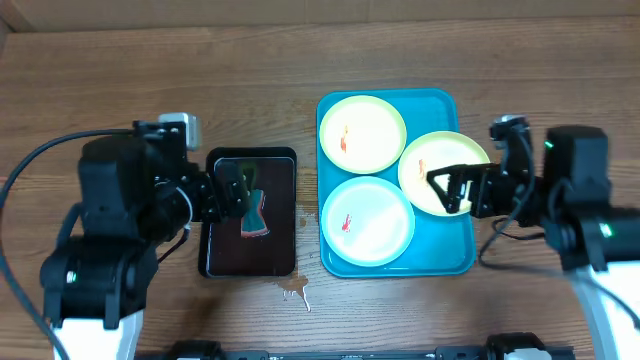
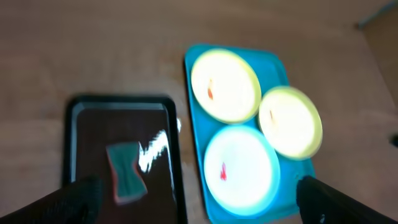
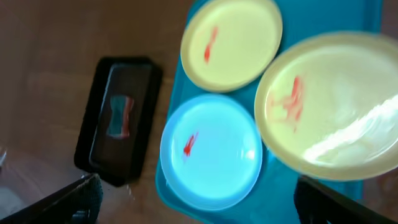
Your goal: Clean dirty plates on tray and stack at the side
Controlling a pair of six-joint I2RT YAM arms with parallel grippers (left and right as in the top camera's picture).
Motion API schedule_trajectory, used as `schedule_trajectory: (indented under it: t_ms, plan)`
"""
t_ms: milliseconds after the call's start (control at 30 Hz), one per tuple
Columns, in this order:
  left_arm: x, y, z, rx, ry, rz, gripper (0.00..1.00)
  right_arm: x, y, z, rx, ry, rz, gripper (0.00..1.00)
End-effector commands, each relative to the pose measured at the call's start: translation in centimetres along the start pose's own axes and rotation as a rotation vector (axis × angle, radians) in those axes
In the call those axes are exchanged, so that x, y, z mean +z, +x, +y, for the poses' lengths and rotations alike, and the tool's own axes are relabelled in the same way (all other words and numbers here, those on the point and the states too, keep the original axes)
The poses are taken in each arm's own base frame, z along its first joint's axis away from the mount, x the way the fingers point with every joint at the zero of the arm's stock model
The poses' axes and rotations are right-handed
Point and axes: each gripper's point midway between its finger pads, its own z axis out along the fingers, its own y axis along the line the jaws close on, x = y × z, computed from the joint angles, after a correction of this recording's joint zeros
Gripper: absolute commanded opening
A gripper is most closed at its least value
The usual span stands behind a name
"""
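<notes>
Overhead view: the left gripper (image 1: pixel 236 190) stood with its jaws wide apart and empty, left of centre in the frame, above the black tray (image 1: pixel 215 258). In the left wrist view its fingers (image 2: pixel 74 200) showed at the two lower corners, well apart. A sponge (image 1: pixel 256 214) lay inside the black tray, just below the fingertips in the overhead frame. The right gripper (image 1: pixel 442 188) also stood wide open and held nothing, over the right yellow-green plate (image 1: pixel 432 150). That plate lay at the right side of the teal tray (image 1: pixel 440 258) and reached past its right rim. The upper yellow-green plate (image 1: pixel 362 133) occupied the tray's upper left, and the blue-white plate (image 1: pixel 367 222) its lower left. Each plate carried a red-orange smear. The teal tray sat right of centre on the wooden table (image 1: pixel 100 80), just beside the black tray. A small wet mark (image 1: pixel 295 292) lay on the table below the gap between the trays.
</notes>
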Motion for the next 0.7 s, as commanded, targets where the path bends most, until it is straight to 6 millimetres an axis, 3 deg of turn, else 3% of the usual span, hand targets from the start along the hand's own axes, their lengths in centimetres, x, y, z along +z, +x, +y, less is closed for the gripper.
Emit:
schedule_trajectory:
  t_ms: [0, 100, 133, 333, 467, 567, 667]
  plan:
    - [0.5, 0.5, -0.8, -0.004, 0.059, 0.063, 1.00, 3.3, 2.7, -2.1, 0.091, 0.113, 0.149, 1.00]
    - [1.3, 1.1, -0.4, -0.022, 0.048, 0.110, 1.00, 6.0, 5.3, -5.3, 0.186, 0.305, 0.228, 0.98]
    - [1.5, 1.3, -0.3, -0.028, 0.043, 0.126, 1.00, 6.8, 6.1, -5.8, 0.206, 0.334, 0.248, 0.93]
    - [3.0, 2.8, 0.9, -0.065, 0.007, 0.226, 1.00, 12.3, 10.7, -6.7, 0.190, 0.355, 0.358, 0.67]
    - [3.8, 3.3, 1.6, -0.082, -0.019, 0.271, 1.00, 14.4, 12.0, -9.0, 0.196, 0.450, 0.373, 0.61]
    - [4.3, 3.8, 1.8, -0.089, -0.025, 0.301, 1.00, 15.8, 12.1, -9.6, 0.196, 0.455, 0.375, 0.41]
    - [4.7, 4.5, 2.6, -0.094, -0.062, 0.342, 0.99, 16.6, 12.1, -9.8, 0.200, 0.454, 0.372, 0.32]
